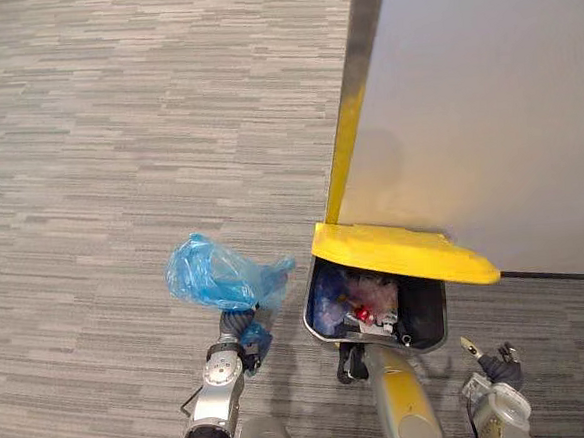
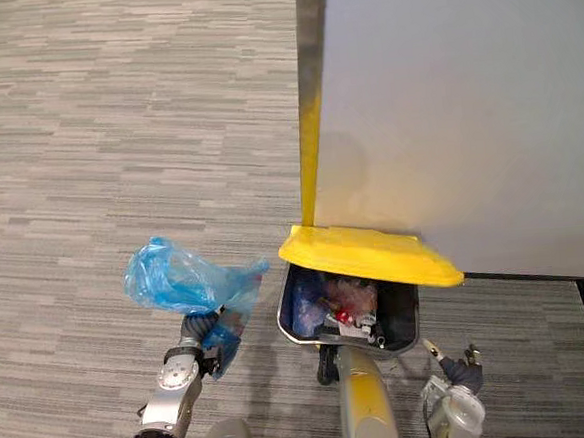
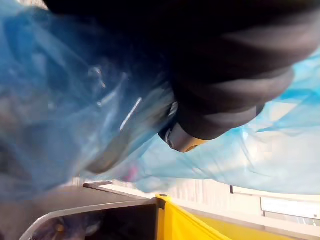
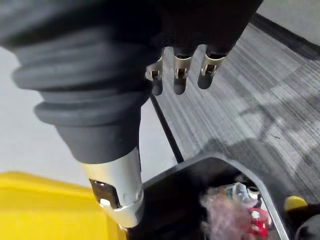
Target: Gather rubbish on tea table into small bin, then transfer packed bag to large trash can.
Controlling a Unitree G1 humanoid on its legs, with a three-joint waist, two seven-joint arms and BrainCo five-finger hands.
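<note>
A crumpled blue plastic bag [image 1: 216,274] hangs above the grey carpet, just left of the large trash can [image 1: 427,320]. My left hand [image 1: 238,328] is shut on the bag's lower end, and in the left wrist view the blue bag [image 3: 60,100] wraps around my hand [image 3: 225,90]. The can's yellow lid [image 1: 400,254] stands raised, with mixed rubbish [image 1: 368,299] showing inside the dark can. My right hand [image 1: 498,370] is open by the can's right side, holding nothing, its fingers [image 4: 180,75] relaxed.
A grey wall panel [image 1: 485,115] with a yellow-edged corner strip [image 1: 345,145] rises directly behind the can. Striped grey carpet [image 1: 115,121] spreads out to the left. A dark skirting line [image 1: 557,277] runs along the floor at the right.
</note>
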